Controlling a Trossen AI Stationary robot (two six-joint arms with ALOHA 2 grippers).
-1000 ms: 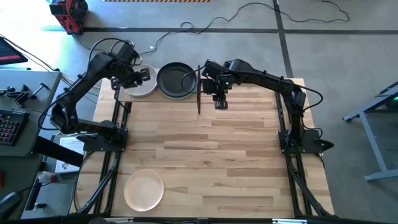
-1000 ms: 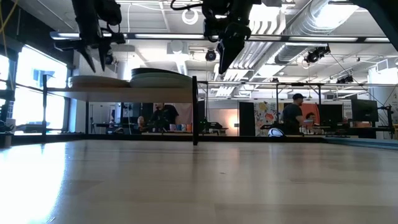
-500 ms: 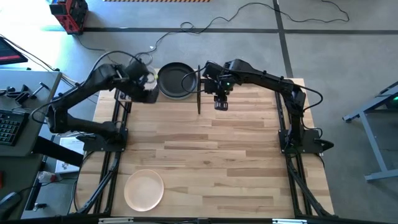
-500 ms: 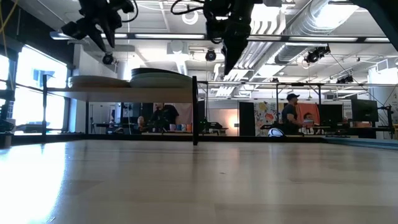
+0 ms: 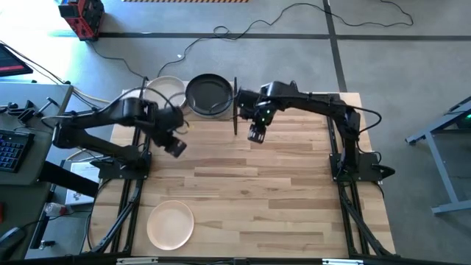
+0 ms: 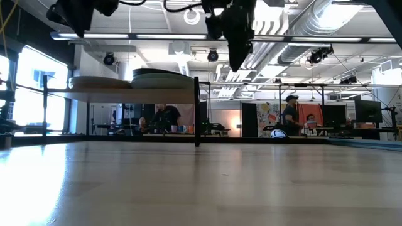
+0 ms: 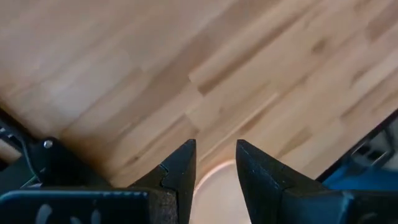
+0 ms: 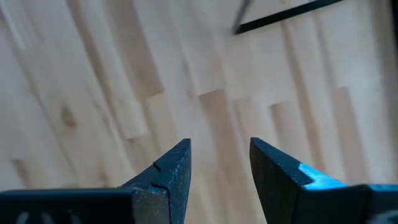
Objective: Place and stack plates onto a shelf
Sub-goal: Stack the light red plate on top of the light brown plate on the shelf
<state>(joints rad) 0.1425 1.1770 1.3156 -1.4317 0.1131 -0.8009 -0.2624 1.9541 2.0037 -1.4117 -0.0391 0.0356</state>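
On the shelf (image 6: 119,90) at the table's far left stand two stacks of plates: a pale-topped stack (image 5: 165,88) and a black-topped stack (image 5: 208,96), seen side-on in the low view (image 6: 164,79). One cream-peach plate (image 5: 171,224) lies flat on the table near its near left edge, and part of this plate (image 7: 219,190) shows between the left fingers. My left gripper (image 5: 176,146) is open and empty above the table, near side of the shelf. My right gripper (image 5: 255,134) is open and empty, just right of the shelf's black post (image 5: 235,110).
Bare wooden tabletop (image 5: 280,191) spreads over the middle and right. The shelf's black post (image 8: 280,15) shows beyond my right fingers. Black frame rails (image 5: 136,184) run along the table's sides. People move in the room behind (image 6: 292,116).
My left arm has swung away from above the pale stack on the shelf, toward the table's near edge, and now hangs over bare table facing the lone plate. My right gripper has drifted slightly toward the near edge. No plate has moved.
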